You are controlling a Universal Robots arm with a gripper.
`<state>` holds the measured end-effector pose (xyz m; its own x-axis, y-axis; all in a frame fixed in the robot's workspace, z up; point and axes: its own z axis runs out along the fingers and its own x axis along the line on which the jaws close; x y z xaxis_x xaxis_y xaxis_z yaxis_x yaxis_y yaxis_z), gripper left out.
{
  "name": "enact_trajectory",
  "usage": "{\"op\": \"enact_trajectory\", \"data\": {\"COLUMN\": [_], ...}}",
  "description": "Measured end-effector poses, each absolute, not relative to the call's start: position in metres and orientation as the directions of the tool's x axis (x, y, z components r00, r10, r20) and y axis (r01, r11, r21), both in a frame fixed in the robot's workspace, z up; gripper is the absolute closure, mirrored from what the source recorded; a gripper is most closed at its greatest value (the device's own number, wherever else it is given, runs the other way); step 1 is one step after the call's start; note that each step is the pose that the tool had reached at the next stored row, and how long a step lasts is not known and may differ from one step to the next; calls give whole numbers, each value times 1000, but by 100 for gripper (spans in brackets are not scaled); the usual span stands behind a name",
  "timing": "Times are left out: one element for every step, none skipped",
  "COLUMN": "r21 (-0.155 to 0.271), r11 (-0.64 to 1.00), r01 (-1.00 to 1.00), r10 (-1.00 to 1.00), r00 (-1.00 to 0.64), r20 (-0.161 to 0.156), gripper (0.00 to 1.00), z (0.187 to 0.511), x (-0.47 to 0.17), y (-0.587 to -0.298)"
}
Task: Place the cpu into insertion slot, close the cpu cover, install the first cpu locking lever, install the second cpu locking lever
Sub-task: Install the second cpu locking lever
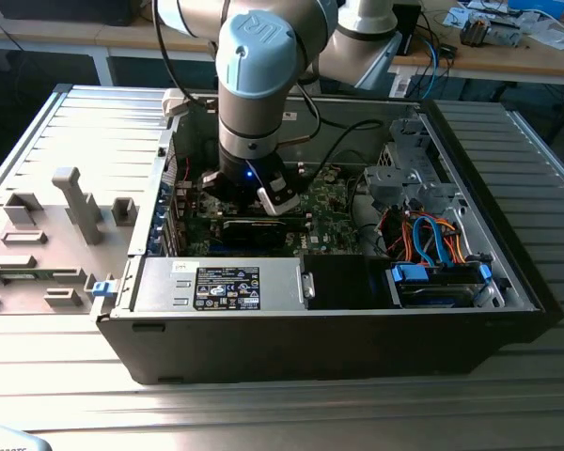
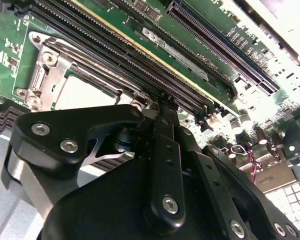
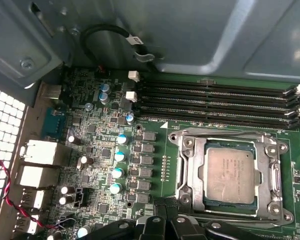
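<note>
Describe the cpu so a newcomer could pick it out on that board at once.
Start at the green motherboard in the first wrist view and find the four long memory slots. Beside them sits the square, silver-rimmed insertion slot. The cpu lies in it: a flat silvery-grey square, unlike the small round capacitors nearby.

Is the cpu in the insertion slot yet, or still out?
In. In the first wrist view the cpu lies flat inside the insertion slot, its silvery top showing through the window of the cpu cover framing it.
</note>
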<state>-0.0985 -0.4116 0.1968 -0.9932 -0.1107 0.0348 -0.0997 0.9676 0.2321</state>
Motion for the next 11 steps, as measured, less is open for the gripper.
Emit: {"op": "enact_trajectory", "data": {"r21": [230, 225, 224, 225, 223, 224, 224, 224, 220, 219, 219], "r11": [968, 969, 969, 969, 969, 969, 969, 969, 970, 970, 970], "r01": [-102, -105, -105, -105, -105, -105, -105, -105, -104, -104, -104], "r10": [-113, -116, -116, -116, -116, -116, -116, -116, -115, -115, -115], "r00": [-993, -993, -993, -993, -993, -993, -993, -993, -993, -993, -992], "r20": [35, 35, 35, 35, 36, 35, 35, 35, 38, 40, 41], "gripper": [89, 89, 89, 89, 89, 89, 89, 89, 89, 89, 89], "z": [197, 197, 198, 199, 203, 205, 206, 207, 207, 207, 207], "x": [-99, -99, -99, -99, -99, -99, -99, -98, -95, -92, -90], "y": [-411, -411, -412, -412, -412, -412, -411, -410, -408, -406, -405]}}
